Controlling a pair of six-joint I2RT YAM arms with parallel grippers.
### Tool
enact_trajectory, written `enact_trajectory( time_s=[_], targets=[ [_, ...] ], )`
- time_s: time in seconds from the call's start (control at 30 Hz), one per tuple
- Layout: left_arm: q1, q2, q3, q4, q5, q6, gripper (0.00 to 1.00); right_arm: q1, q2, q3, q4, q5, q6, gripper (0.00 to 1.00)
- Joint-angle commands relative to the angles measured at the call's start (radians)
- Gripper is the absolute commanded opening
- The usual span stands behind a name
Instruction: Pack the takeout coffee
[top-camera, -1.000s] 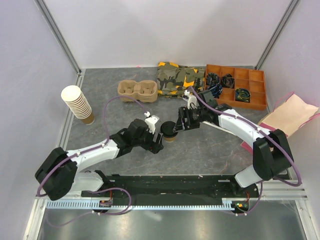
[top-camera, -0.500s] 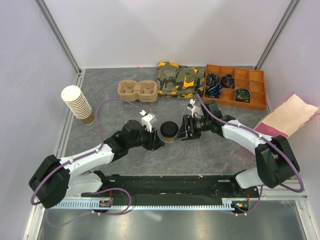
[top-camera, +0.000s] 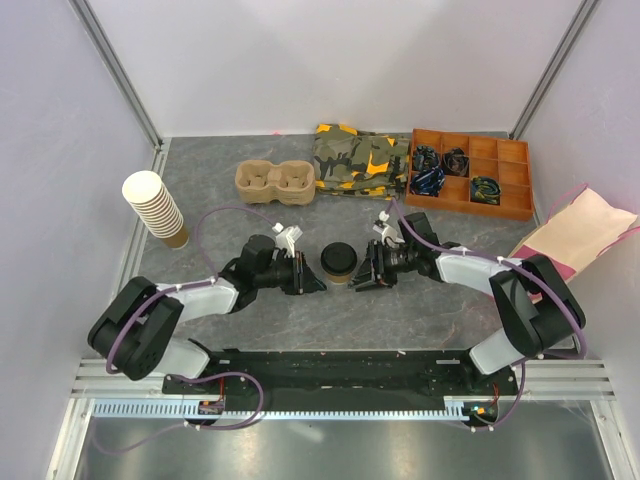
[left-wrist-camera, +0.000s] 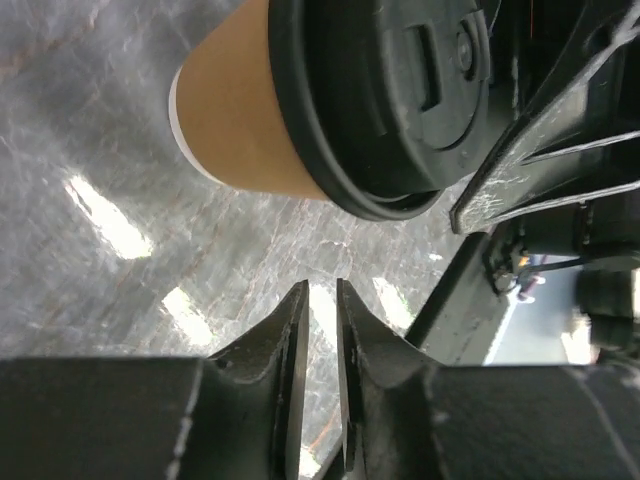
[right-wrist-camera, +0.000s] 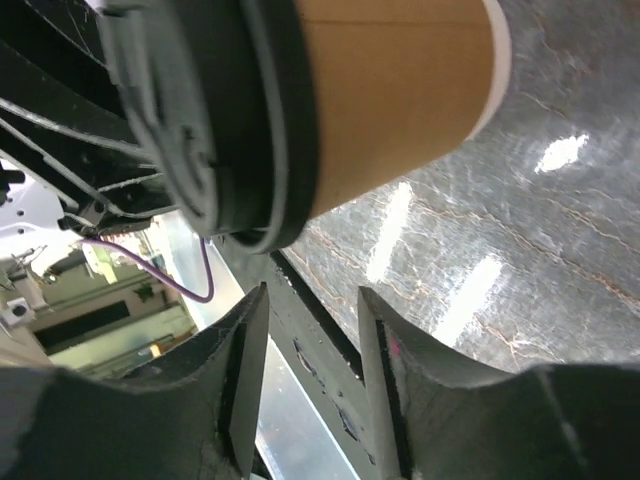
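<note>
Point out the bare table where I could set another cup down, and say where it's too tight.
Bare patches: the table between the cup stack and the pulp carrier; the front strip near the arm bases, below the coffee cup. Crowded: the middle, where the left pincer and right pincer flank the coffee cup, and the back right by the camouflage cloth and orange tray.

The overhead view looks down from behind the arm bases across the whole table. Each wrist view sits low and very close, facing the other arm, and all three share the lidded coffee cup.
</note>
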Motion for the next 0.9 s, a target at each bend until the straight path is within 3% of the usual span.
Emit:
enact_trajectory(
  time_s=[0.0,0.3,0.47,0.87],
  targets=[
    [0.001,0.020,-0.008,0.147,0.072,-0.112,0.26,-0.002,0.004,-0.051,0.109,-0.001,0.059,0.46],
    [0.001,0.095,-0.005,0.146,-0.081,-0.197,0.41,-0.002,0.064,-0.091,0.248,0.048,0.205,0.41],
    [0.001,0.165,0.043,0.181,-0.087,-0.224,0.39,-0.002,0.105,-0.107,0.356,0.065,0.286,0.38],
    [0.003,0.303,0.170,0.233,-0.125,-0.166,0.38,-0.029,0.197,-0.042,0.419,0.128,0.323,0.36]
  ],
)
